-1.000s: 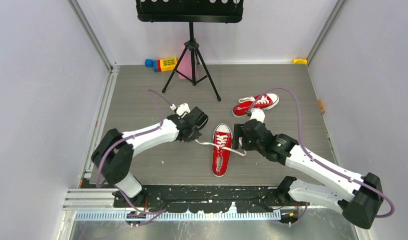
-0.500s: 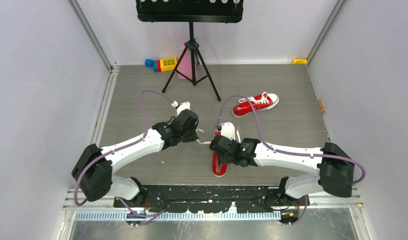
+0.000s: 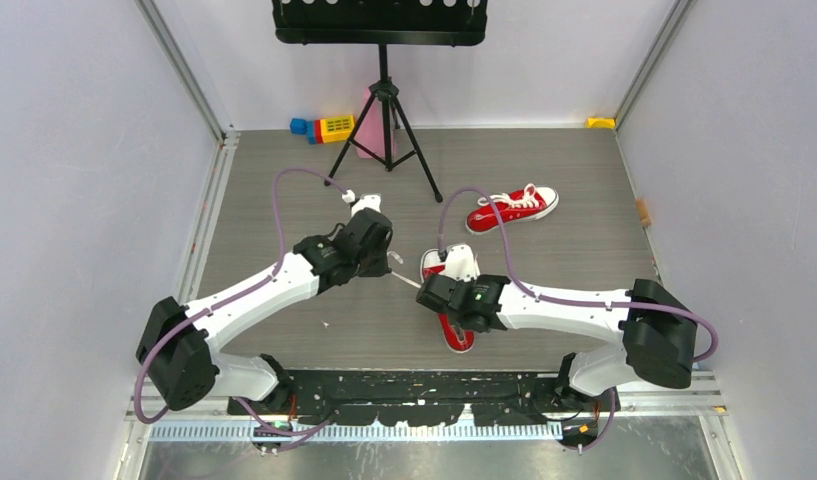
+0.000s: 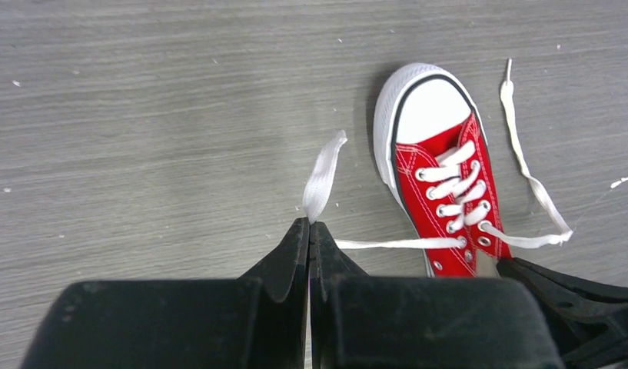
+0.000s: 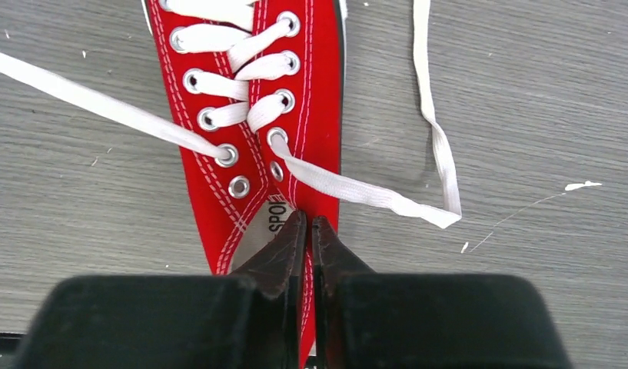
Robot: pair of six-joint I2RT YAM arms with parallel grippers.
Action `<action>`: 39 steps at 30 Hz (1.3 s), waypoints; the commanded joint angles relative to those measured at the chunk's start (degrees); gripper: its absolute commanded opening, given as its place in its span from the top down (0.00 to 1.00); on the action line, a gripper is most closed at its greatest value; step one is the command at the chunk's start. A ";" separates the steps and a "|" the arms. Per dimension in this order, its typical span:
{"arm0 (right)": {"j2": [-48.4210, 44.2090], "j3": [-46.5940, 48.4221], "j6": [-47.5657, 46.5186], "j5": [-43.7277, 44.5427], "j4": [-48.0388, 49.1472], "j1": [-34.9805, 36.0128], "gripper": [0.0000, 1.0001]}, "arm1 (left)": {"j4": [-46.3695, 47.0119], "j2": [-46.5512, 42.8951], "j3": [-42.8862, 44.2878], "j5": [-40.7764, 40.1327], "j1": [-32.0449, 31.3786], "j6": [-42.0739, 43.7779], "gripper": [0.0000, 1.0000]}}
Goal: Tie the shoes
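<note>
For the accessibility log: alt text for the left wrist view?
Left claw shut on a white lace stretched taut from a red shoe, on a grey table. The other lace lies loose right of the shoe.

My arms [image 3: 254, 295] were white shells with black joints | my cables [image 3: 277, 220] purple, looped loose off each arm | my fingers [image 4: 289, 257] black, tapered to thin tips

Ahead of the left gripper's [image 4: 309, 227] black jaws the shoe [image 4: 441, 184] is red canvas with white stitching, a white toe cap ringed by a black line, and silvery eyelets. The lace [image 4: 323, 173] between those jaws is white. The table [image 4: 141, 115] is grey, wood-streaked, flecked white. Just beyond the right gripper's [image 5: 310, 224] black jaws, a pale insole [image 5: 274, 219] bears dark lettering, seemingly "SPO".
</note>
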 commanded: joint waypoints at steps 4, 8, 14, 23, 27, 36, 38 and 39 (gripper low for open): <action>-6.88 1.11 2.90 6.23 0.57 -0.16 0.98 | -8.45 3.09 7.07 -3.61 3.66 4.04 1.00; -9.31 -0.66 3.53 5.28 2.19 -2.32 1.00 | -11.14 4.15 8.84 -5.27 5.43 4.21 1.00; -11.58 -6.13 1.67 -8.02 11.13 -9.83 0.91 | -7.66 5.67 7.17 1.14 6.52 4.91 1.00; -13.78 -7.68 -1.98 -12.19 14.45 -9.87 0.30 | 2.83 4.19 2.86 14.06 6.55 4.35 1.00; -17.13 -6.52 -4.35 -12.51 12.99 -12.44 0.30 | 4.55 2.09 4.33 14.82 5.22 8.58 1.00; -27.42 -9.90 -1.22 -15.36 9.61 -21.68 0.26 | 18.41 5.35 5.42 20.72 0.65 18.15 1.00; -29.26 -9.94 -1.80 -14.08 8.05 -23.27 0.24 | 19.49 7.72 7.51 21.92 -0.61 20.35 1.00; -29.60 -9.78 -2.12 -13.40 7.02 -24.32 0.24 | 19.53 9.06 8.73 22.30 -1.09 20.98 1.00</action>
